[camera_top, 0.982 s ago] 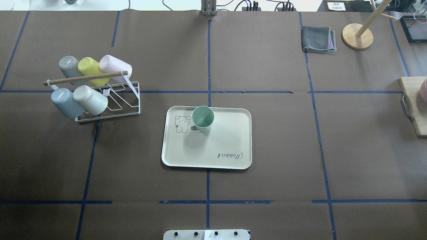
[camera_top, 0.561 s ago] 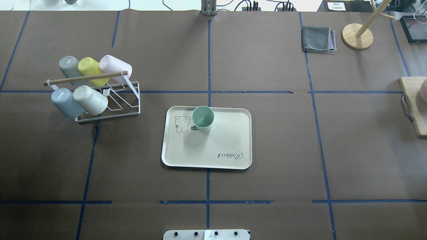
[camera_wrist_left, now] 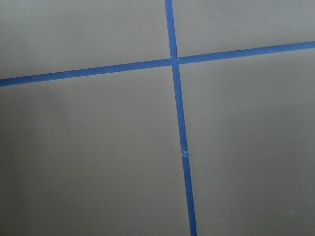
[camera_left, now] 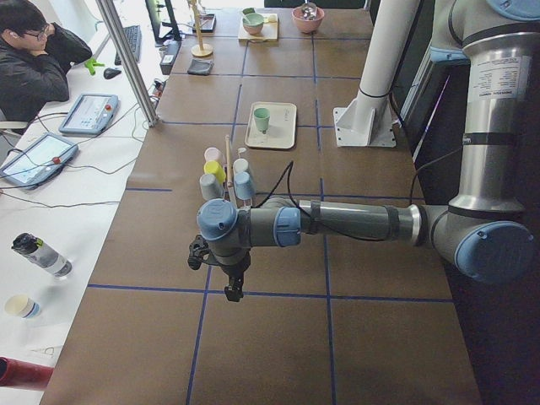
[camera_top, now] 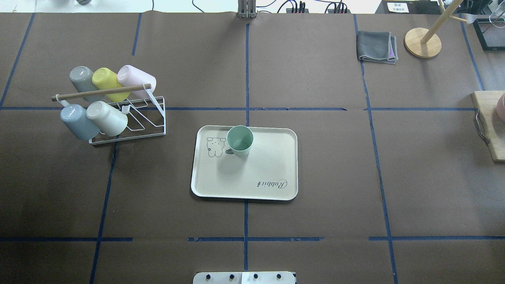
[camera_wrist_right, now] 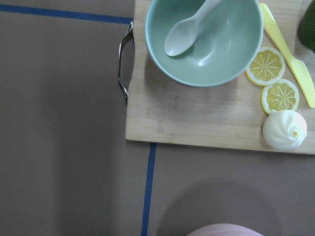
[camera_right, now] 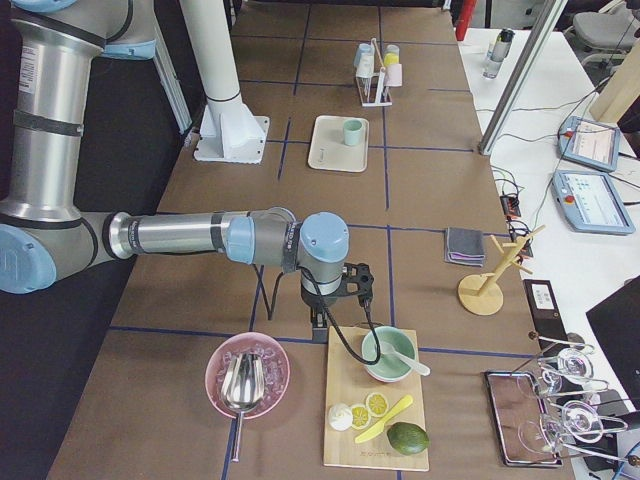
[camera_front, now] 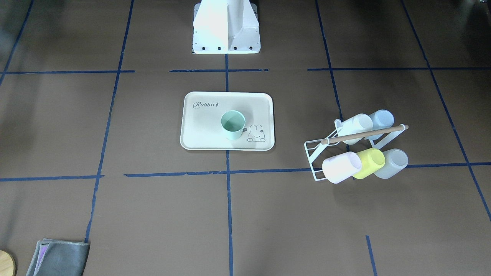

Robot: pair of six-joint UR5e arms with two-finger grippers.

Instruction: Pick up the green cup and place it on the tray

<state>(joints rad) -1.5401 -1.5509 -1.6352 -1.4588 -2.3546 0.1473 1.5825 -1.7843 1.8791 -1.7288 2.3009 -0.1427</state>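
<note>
The green cup point(camera_top: 240, 140) stands upright, mouth up, on the cream tray point(camera_top: 260, 169) near its far edge, beside the rabbit drawing. It also shows in the front-facing view point(camera_front: 233, 124) on the tray point(camera_front: 203, 132). Nothing holds it. My left gripper point(camera_left: 229, 291) hangs over bare table far out to my left, seen only in the exterior left view. My right gripper point(camera_right: 319, 322) hangs by the cutting board far out to my right, seen only in the exterior right view. I cannot tell whether either is open or shut. Neither wrist view shows fingers.
A white wire rack point(camera_top: 130, 118) with several cups, among them a yellow-green cup point(camera_top: 107, 82) and a pale blue one point(camera_top: 77, 121), stands left of the tray. A grey cloth point(camera_top: 376, 46) and wooden stand point(camera_top: 422, 42) lie far right. A cutting board point(camera_wrist_right: 197, 118) carries a mint bowl point(camera_wrist_right: 216, 54).
</note>
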